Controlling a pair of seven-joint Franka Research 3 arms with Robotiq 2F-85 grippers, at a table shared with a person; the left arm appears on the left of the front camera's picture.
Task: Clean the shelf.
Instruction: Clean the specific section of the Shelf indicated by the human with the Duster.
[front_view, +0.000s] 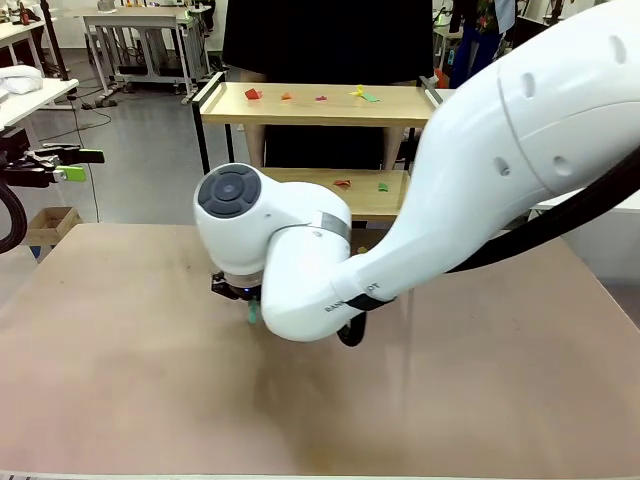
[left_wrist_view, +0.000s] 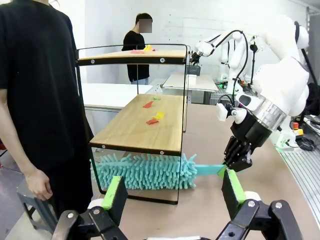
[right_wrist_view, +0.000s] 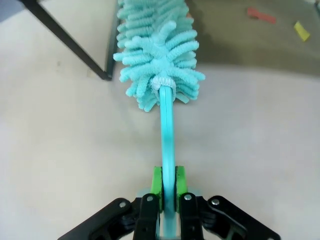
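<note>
Our right gripper (right_wrist_view: 167, 192) clamps the teal duster (right_wrist_view: 160, 55) by its handle; our left gripper (left_wrist_view: 175, 194) hangs open. The shelf (left_wrist_view: 135, 132) stands at the far edge of the table (front_view: 150, 380), with the duster head beneath its lower board. We should raise it level and sweep the coloured scraps (left_wrist_view: 152, 120) off slowly.

Shelf (front_view: 320, 104) partly behind right arm (front_view: 500, 150)

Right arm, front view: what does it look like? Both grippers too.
Right arm: glossy white rounded shells, dark grey round joint cap, small black lettering near the wrist, thick black cable beneath. Right gripper and left gripper: black linkages, green pads.
</note>
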